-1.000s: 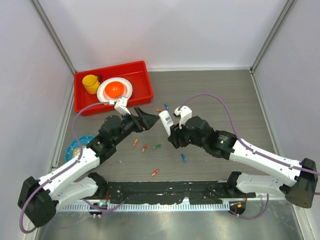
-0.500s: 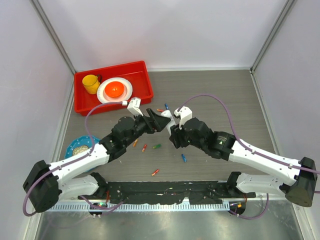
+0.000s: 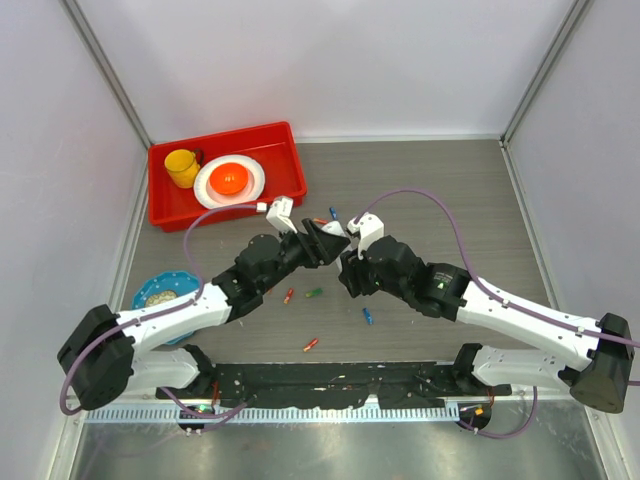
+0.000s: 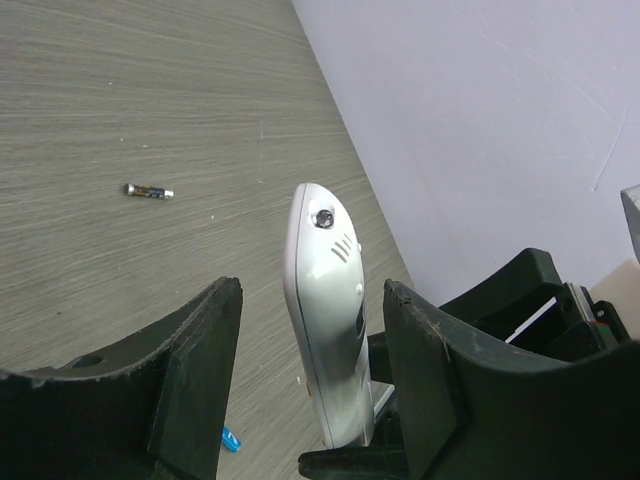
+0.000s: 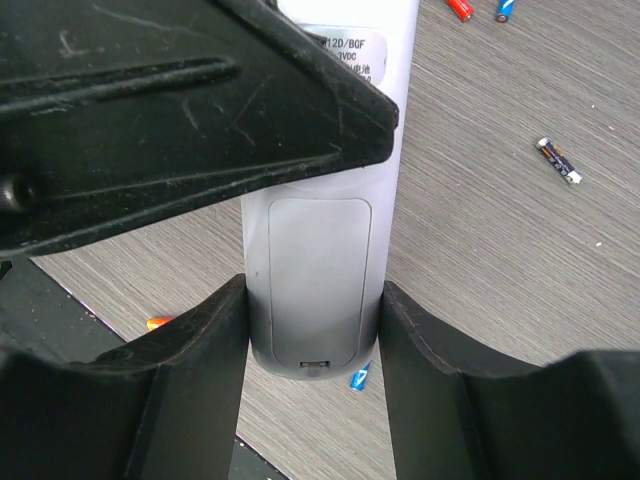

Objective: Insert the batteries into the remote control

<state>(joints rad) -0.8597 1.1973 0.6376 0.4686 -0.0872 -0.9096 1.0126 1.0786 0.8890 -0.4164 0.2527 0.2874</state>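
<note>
nearest the arms the batteries (image 3: pixel 311 344) lie loose on the table (image 3: pixel 430 190), at 6 to 8 o'clock of the grippers. mid-table the right gripper (image 5: pixel 312 325) clamps the remote control (image 5: pixel 312 250), back cover seemingly on; the left gripper (image 4: pixel 312 300) has swung in from 9 o'clock, jaws narrowing around its far end, not yet touching. likely a second hold before loading.

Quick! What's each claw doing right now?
Left claw: open, either side of the white oblong plastic remote control, not squeezing it.
Right claw: closed on that remote control, holding it.
</note>
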